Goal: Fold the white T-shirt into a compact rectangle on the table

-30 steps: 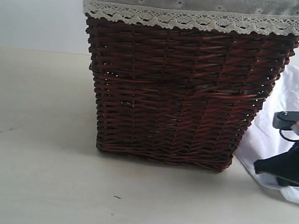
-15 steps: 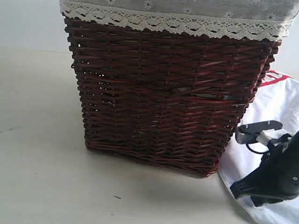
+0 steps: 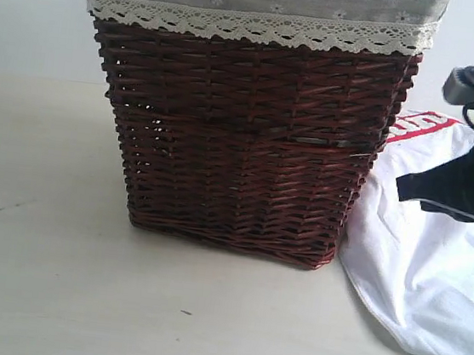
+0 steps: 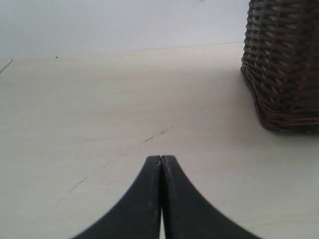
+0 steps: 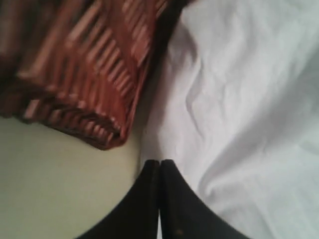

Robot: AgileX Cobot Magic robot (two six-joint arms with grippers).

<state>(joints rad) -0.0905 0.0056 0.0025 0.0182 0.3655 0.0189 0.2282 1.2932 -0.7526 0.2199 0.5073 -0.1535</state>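
The white T-shirt [image 3: 431, 277] lies crumpled on the table [image 3: 45, 284] to the right of the basket, a strip of its red band [image 3: 421, 126] showing at the back. My right gripper [image 3: 400, 188] hangs above the shirt beside the basket's right side, jaws shut and empty; its wrist view shows the shirt [image 5: 249, 109] under the closed tips [image 5: 160, 163]. My left gripper [image 4: 161, 158] is shut with nothing in it, well above bare table [image 4: 99, 114], and out of the exterior view.
A tall dark red-brown wicker basket [image 3: 241, 144] with a grey lace-trimmed liner [image 3: 256, 8] stands mid-table, hiding part of the shirt. Its corner [image 4: 284, 64] rises off to one side of the left gripper. The basket's bottom corner [image 5: 99, 119] is close to the right gripper.
The basket has slid left, uncovering more of the shirt and its red band. My right arm has risen and moved up beside the basket.
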